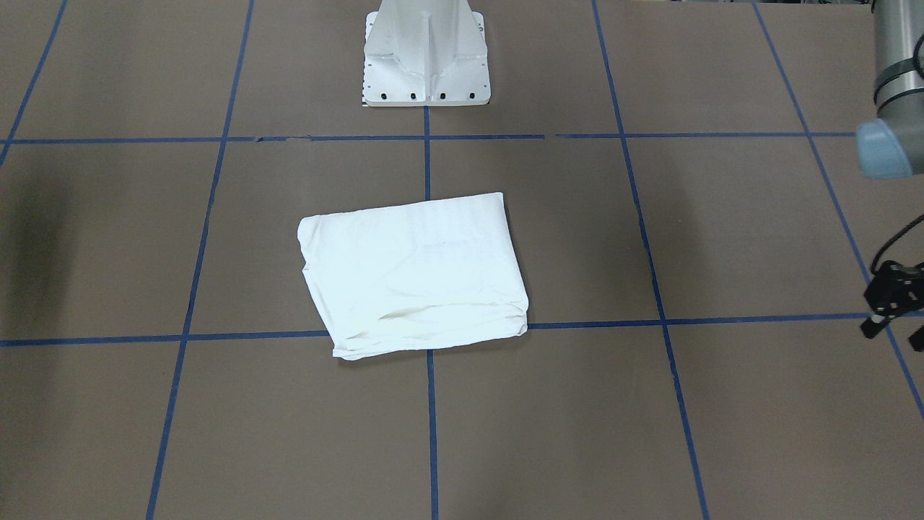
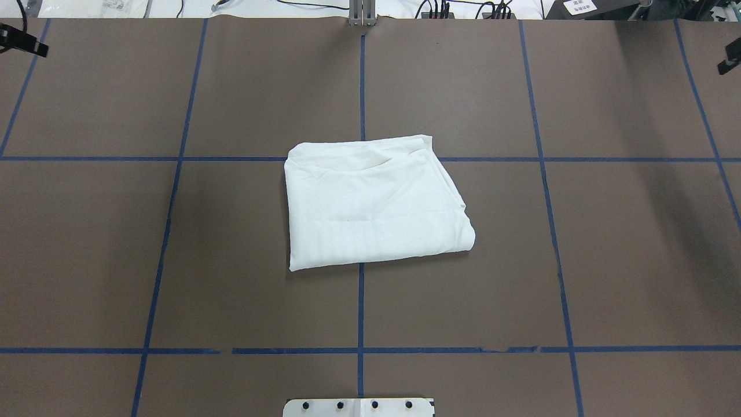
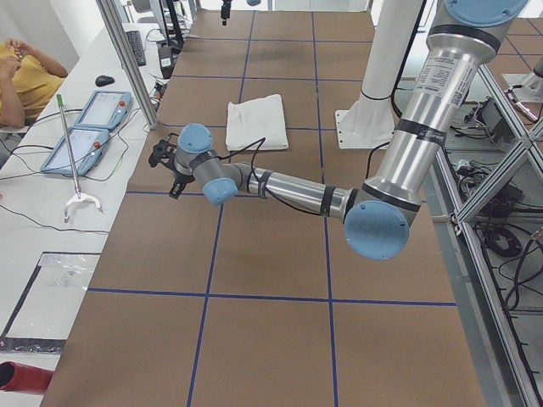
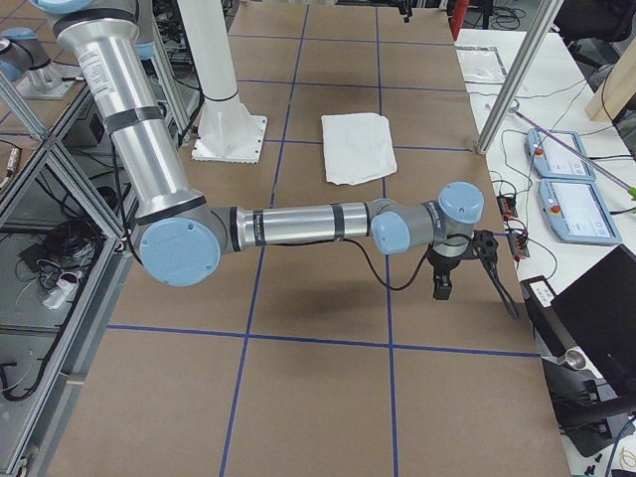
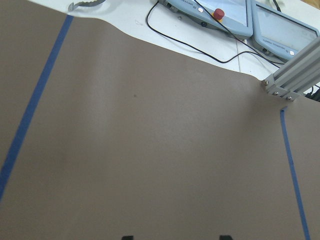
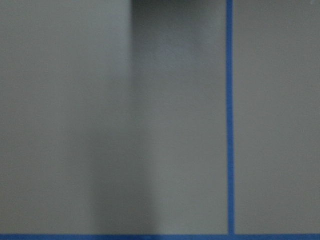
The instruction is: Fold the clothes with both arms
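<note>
The clothes, one white shirt [image 1: 415, 274] [image 2: 370, 202], lie folded into a compact rectangle at the middle of the brown table, with neither gripper touching them. My left gripper [image 1: 895, 318] [image 2: 23, 41] hangs far off to the shirt's side near the table edge. In the left wrist view its fingertips [image 5: 127, 237] stand apart over bare table, so it is open and empty. At the opposite table edge, my right gripper [image 2: 729, 62] [image 4: 475, 298] has its fingers spread and holds nothing. The right wrist view holds only table and blue tape.
The white pedestal base [image 1: 426, 58] [image 2: 359, 407] stands behind the shirt on the robot's side. Teach pendants [image 3: 89, 127] [image 4: 566, 184] and an aluminium post [image 5: 292, 75] sit beyond the far table edge. A seated person [image 3: 25, 76] is beside them. Blue tape lines [image 2: 362, 307] grid the table.
</note>
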You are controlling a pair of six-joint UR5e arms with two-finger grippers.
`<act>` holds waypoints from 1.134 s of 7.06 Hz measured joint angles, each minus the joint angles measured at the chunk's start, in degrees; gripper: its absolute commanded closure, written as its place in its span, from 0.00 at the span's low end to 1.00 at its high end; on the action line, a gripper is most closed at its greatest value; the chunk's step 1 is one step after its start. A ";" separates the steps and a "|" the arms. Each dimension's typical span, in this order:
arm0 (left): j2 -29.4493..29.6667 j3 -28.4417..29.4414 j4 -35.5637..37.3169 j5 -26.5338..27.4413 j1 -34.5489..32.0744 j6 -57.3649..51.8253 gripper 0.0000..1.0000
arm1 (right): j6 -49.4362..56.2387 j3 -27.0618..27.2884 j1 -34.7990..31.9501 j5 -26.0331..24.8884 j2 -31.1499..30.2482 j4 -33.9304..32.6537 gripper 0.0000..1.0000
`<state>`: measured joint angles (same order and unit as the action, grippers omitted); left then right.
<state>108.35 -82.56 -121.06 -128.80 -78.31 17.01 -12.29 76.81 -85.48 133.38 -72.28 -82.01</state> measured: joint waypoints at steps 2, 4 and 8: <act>-3.14 -2.73 10.91 -1.69 -5.19 -12.77 0.20 | 7.87 4.57 -3.79 0.56 -6.98 -3.48 0.00; -9.76 -8.87 13.59 -6.88 -8.34 -15.14 0.01 | 11.55 6.23 -3.63 0.68 -9.13 -6.63 0.00; -15.28 -16.88 14.23 -7.29 -9.48 -14.79 0.01 | 16.06 11.46 -3.66 0.61 -9.40 -14.33 0.00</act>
<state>93.08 -99.44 -106.83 -136.09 -87.79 2.22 3.77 88.27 -89.14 133.99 -81.68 -96.34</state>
